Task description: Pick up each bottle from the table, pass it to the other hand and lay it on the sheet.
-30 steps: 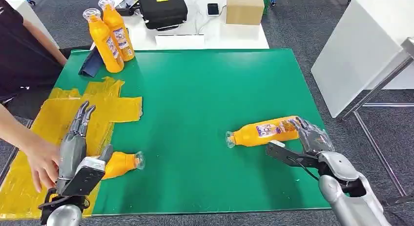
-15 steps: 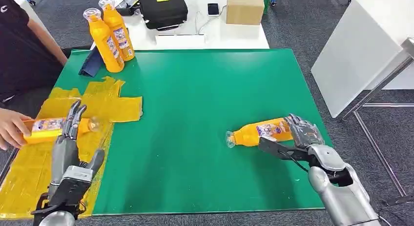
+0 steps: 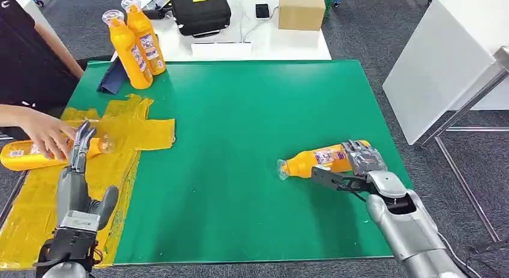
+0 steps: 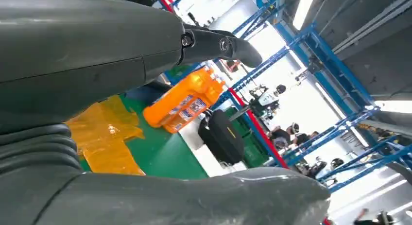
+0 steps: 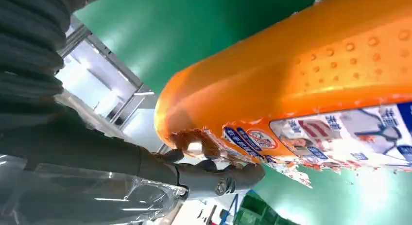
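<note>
A green tabletop (image 3: 240,128) carries a crinkled yellow sheet (image 3: 129,131) along its left side; behind it a white table (image 3: 240,38) bears a black case (image 3: 200,11), a cardboard box (image 3: 301,9) and a dark phone (image 3: 262,11), and grey floor surrounds both. Two upright orange bottles (image 3: 135,44) with clear caps stand at the tabletop's far left corner. A third orange bottle (image 3: 315,161) lies on its side on the green surface toward the right, clear cap pointing left, printed label torn at its edge; the right robot hand (image 3: 363,161) is open over its base end, fingers (image 5: 218,179) extended, not yet gripping it. The left robot hand (image 3: 78,155) is raised over the sheet, fingers straight and apart, grasping nothing. Just beyond its fingertips a person's hand (image 3: 45,134) holds a fourth bottle (image 3: 36,155) horizontally at the sheet's left edge.
</note>
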Robot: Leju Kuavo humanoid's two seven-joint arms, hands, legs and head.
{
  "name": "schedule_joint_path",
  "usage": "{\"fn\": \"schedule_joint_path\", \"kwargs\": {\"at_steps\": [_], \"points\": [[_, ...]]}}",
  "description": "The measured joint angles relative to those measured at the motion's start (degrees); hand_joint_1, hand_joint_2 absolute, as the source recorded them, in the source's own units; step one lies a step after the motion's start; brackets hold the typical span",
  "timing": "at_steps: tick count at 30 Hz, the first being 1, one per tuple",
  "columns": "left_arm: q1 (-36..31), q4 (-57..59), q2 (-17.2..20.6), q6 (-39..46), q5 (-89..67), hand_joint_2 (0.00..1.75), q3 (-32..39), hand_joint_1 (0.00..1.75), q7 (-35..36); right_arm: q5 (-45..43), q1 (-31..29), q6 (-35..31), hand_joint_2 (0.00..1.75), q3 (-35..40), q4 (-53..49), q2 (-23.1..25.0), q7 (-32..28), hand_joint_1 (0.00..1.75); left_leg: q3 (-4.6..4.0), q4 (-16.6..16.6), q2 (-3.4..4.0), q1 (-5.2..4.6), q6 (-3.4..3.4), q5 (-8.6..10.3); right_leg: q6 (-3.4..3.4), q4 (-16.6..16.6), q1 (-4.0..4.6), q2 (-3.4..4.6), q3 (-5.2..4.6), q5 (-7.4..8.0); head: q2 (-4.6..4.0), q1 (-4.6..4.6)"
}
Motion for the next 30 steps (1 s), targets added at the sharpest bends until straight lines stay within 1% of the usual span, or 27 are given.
{"fn": "schedule_joint_path", "kwargs": {"at_steps": [5,8,9,10,11,12,14,15,16,20,21,25,30], "points": [[0.2,-0.4,-0.2,-0.5,2.6,0.00,0.8,0.00,-0.8,2.3,-3.1,-0.6,1.75,0.5,4.7,1.5,-0.1,0.00,0.01,0.0,-0.01,0.00,0.01,0.02,0.00,0.0,0.00,-0.01,0.01,0.00,0.00,0.02],[0.2,-0.4,-0.5,-0.9,3.4,0.00,1.2,0.00,-1.1,3.5,-4.5,0.1,1.75,1.1,6.8,2.2,-0.3,0.00,0.01,0.0,-0.01,0.00,0.03,0.04,0.00,0.0,0.00,-0.01,0.02,0.00,0.00,0.02],[0.0,-0.4,-0.5,-1.1,3.8,0.00,1.4,0.00,-1.1,4.2,-5.0,0.8,1.75,1.5,7.7,2.5,-0.5,0.07,0.02,0.0,-0.01,0.00,0.03,0.04,0.00,0.0,-0.01,-0.01,0.02,0.00,0.00,0.00],[-0.1,-0.5,-0.5,-1.2,4.1,0.00,1.4,0.00,-1.1,4.6,-5.4,2.1,1.75,1.9,8.5,2.8,-0.9,0.07,0.02,0.0,-0.01,0.00,0.03,0.04,0.00,0.0,-0.01,-0.01,0.01,0.00,0.00,0.02],[-0.4,-0.6,-0.5,-1.4,4.5,0.00,1.4,0.00,-0.8,4.9,-6.4,4.1,1.75,2.6,9.6,2.9,-1.5,1.43,0.09,0.0,0.02,0.00,0.02,0.03,0.00,0.0,-0.01,0.01,0.03,0.00,0.00,0.00],[-0.7,-0.6,-0.5,-1.5,4.9,0.00,1.4,0.00,-0.6,5.0,-7.2,5.9,1.75,3.1,10.1,2.9,-2.2,1.75,0.19,0.0,0.05,0.00,0.02,0.03,0.00,0.0,-0.01,0.05,0.08,0.00,0.00,0.00],[-1.5,-0.6,-0.5,-1.6,5.7,0.00,1.4,0.00,-0.4,5.1,-8.5,8.8,1.75,4.8,12.1,2.5,-4.2,1.75,0.35,0.0,0.07,0.02,0.00,-0.01,-0.01,0.0,0.00,0.08,0.17,-0.01,0.00,0.07],[-1.9,-0.6,-0.5,-1.6,5.8,0.00,1.4,0.00,-0.4,5.1,-9.1,9.5,1.75,5.7,12.9,2.3,-4.9,1.75,0.44,0.0,0.07,0.02,-0.02,-0.06,-0.02,0.0,0.00,0.07,-0.13,-0.03,0.00,0.02],[-2.2,-0.6,-0.5,-1.5,6.0,0.00,1.4,0.00,-0.4,5.1,-9.5,10.1,1.75,6.3,13.5,2.1,-5.4,1.75,0.56,0.0,0.07,0.03,-0.02,-0.11,-0.03,0.0,0.00,0.07,-0.14,-0.06,0.00,0.04],[-3.0,-0.5,-0.4,-0.7,7.6,0.00,1.4,0.00,-0.4,3.4,-10.5,13.0,1.75,9.5,14.7,0.5,-7.6,1.75,0.88,0.0,0.05,0.07,-0.07,-0.22,-0.07,-0.1,0.02,0.09,0.13,-0.13,0.00,0.04],[-3.1,-0.5,-0.4,-0.5,7.9,0.00,1.4,0.00,-0.4,3.1,-10.5,13.1,1.75,10.1,14.9,0.1,-7.7,1.75,0.89,0.0,0.03,0.06,-0.07,-0.20,-0.07,-0.1,0.02,0.09,0.19,-0.12,0.00,0.09],[-3.3,-0.4,-0.3,-0.3,8.6,0.00,1.4,0.00,-0.4,2.1,-10.8,13.5,1.75,11.6,15.0,-0.8,-8.1,1.75,1.12,0.0,0.06,0.07,-0.07,-0.21,-0.06,-0.1,0.02,0.10,0.43,-0.12,0.00,-0.22],[-3.3,-0.4,-0.3,-0.2,8.7,0.00,1.4,0.00,-0.6,0.8,-11.0,13.9,1.75,12.5,15.0,-1.6,-8.1,1.75,1.15,0.0,0.05,0.06,-0.06,-0.21,-0.05,-0.2,0.02,0.10,0.50,-0.11,0.00,-0.17]]}}
